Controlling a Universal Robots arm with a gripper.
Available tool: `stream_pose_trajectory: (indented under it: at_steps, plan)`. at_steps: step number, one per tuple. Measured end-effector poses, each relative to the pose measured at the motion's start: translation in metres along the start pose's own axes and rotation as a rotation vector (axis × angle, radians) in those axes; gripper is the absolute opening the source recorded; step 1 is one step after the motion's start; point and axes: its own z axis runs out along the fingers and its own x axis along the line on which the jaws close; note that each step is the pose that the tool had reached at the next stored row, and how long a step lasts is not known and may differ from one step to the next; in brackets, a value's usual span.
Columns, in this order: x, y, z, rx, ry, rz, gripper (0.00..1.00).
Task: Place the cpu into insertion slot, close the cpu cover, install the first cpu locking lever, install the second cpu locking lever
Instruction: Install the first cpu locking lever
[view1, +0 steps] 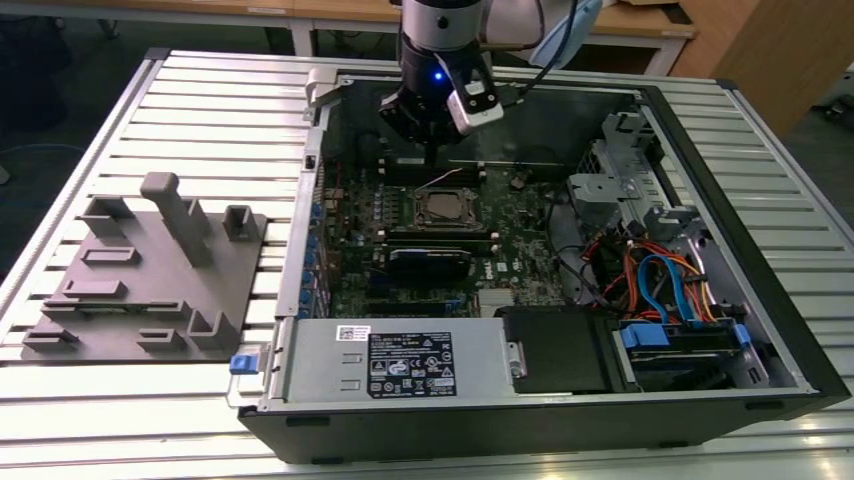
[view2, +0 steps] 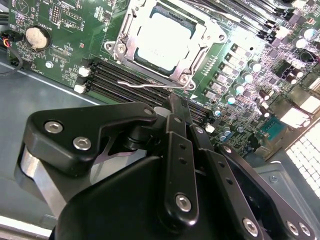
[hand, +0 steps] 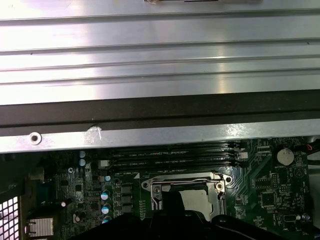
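Silver-grey cpu (view2: 162, 37) sits flat in the insertion slot (view2: 119, 48) on the green mobo (view2: 60, 20), w/ the cpu cover (view2: 200, 41) down over it, its window framing the chip top. So steps 1 and 2 look done. Step in hand is prob. a locking lever: a thin wire lever (view2: 145, 85) lies along the socket edge next to the black memory slots (view2: 107, 80). It's not tucked under any hook as far as the second wrist view shows, and which of the two levers it is can't be told. The gripper (view2: 176, 106) hangs just beside that lever, on the memory-slot side of the socket; the claw looks clenched w/ nothing in it. Latching calls for a push down on the wire, then sideways under its catch, w/o scraping the memory slots or nudging the cover.
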Motion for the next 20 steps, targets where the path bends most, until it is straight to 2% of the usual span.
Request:
stream_pose_trajectory:
  at_steps: [11, 12, 14, 15, 20]
  plan:
    - [-0.0001, 0.0, 0.0001, -0.0003, 0.0001, 0.0, 0.1]
    - [-0.0002, -0.0002, 0.0004, -0.0031, 0.0002, 0.0, 0.1]
    - [-0.0006, -0.0021, 0.0015, -0.0178, 0.0014, 0.001, 0.1]
    - [-0.0012, -0.0028, 0.0024, -0.0221, 0.0016, 0.001, 0.1]
    - [-0.0101, -0.0029, 0.0074, -0.0319, 0.0023, 0.001, 0.1]
